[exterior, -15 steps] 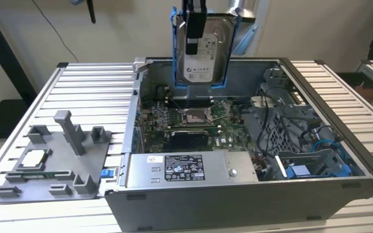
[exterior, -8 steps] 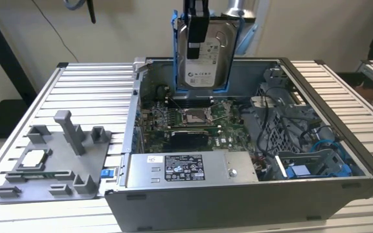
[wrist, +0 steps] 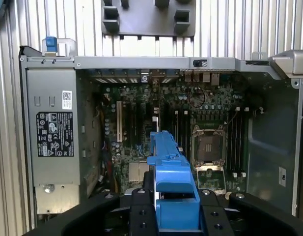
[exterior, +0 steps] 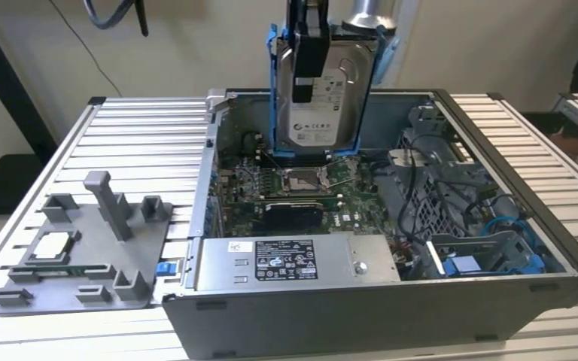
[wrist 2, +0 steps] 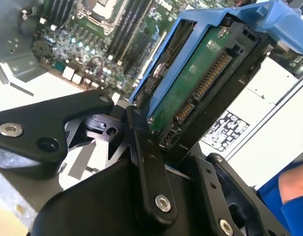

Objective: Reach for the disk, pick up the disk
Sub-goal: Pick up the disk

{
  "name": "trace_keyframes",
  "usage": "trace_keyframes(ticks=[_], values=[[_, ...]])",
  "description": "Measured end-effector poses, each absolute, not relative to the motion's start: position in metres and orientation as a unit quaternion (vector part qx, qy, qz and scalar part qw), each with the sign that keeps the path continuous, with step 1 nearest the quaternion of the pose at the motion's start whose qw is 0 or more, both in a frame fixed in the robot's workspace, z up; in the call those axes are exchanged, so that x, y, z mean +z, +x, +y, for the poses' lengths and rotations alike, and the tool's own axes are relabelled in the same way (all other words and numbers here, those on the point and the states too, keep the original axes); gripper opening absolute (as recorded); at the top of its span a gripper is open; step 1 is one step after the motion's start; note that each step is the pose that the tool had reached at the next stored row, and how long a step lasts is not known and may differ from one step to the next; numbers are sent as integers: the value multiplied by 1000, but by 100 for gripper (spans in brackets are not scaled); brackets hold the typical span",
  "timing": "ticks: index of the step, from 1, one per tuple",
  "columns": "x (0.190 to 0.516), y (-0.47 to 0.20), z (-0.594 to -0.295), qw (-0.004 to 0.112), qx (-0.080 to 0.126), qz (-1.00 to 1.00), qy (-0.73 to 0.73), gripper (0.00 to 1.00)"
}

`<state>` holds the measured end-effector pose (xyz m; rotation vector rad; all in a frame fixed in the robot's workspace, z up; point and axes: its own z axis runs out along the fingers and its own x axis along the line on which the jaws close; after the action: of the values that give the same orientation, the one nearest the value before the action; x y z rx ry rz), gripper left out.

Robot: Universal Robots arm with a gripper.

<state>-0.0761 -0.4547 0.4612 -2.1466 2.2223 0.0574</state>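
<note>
The disk [exterior: 327, 90] hangs upright above the open computer case [exterior: 490, 301], at the far side of it. It is silver-grey with a white label, framed by a bright blue bracket [exterior: 275, 83]. My gripper [exterior: 317, 64] is shut on it from above, with one black finger [exterior: 307, 56] running down its labelled face. In the second wrist view the disk's green circuit-board side [wrist 2: 190, 83] and its blue bracket [wrist 2: 284, 24] sit clamped between my black fingers [wrist 2: 147, 162]. In the first wrist view the bracket's blue edge [wrist: 172, 172] sticks out of my gripper [wrist: 173, 216] over the motherboard [wrist: 190, 123].
Below the disk the case lies open with the motherboard [exterior: 299, 188], a grey power supply [exterior: 289, 259] at the front, and cables with a blue caddy [exterior: 470, 263] on the exterior view's right. A grey fixture [exterior: 88, 248] holding a small silver chip [exterior: 50, 244] sits on the slatted table [exterior: 138, 135].
</note>
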Motion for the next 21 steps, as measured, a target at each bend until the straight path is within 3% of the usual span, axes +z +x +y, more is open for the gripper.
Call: trace_keyframes(ticks=[21], values=[[461,-66,-497,25,18,719,-694,0]])
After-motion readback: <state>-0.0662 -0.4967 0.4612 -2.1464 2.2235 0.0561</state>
